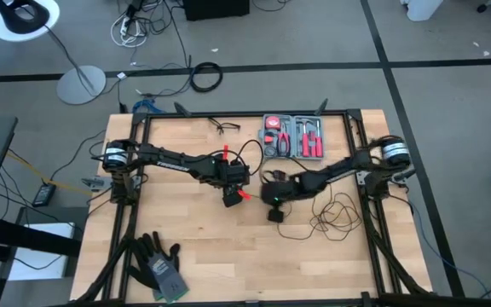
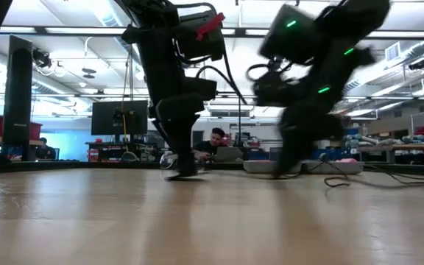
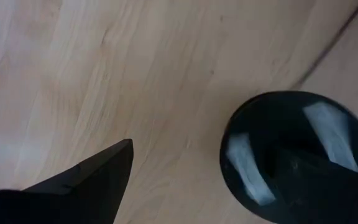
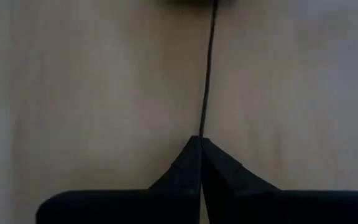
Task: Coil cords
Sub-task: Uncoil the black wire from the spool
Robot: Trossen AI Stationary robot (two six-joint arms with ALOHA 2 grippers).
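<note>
Black-and-grey gloves (image 1: 160, 269) on my worktop's (image 1: 186, 239) near-left, left pincer (image 1: 231, 201) spread apart over the cord's puck (image 3: 297, 158) mid-worktop, right pincer (image 1: 272, 201) pinched together on the thin cord (image 4: 207, 74), loose tangle (image 1: 335, 213) rightward, red toolkit (image 1: 293, 136) behind.

A pale wooden tabletop (image 1: 194, 256) with a light grain carries everything. The thin cord (image 1: 335, 213) is black, as is its round puck (image 3: 297, 155), which shows pale patches. Both arms are black; the left hand (image 1: 231, 198) has red accents, the right hand (image 1: 273, 205) small green lights. An open tool case (image 1: 294, 136) holds red-handled tools. Dark grey and green gloves (image 1: 162, 269) lie at one corner.
</note>
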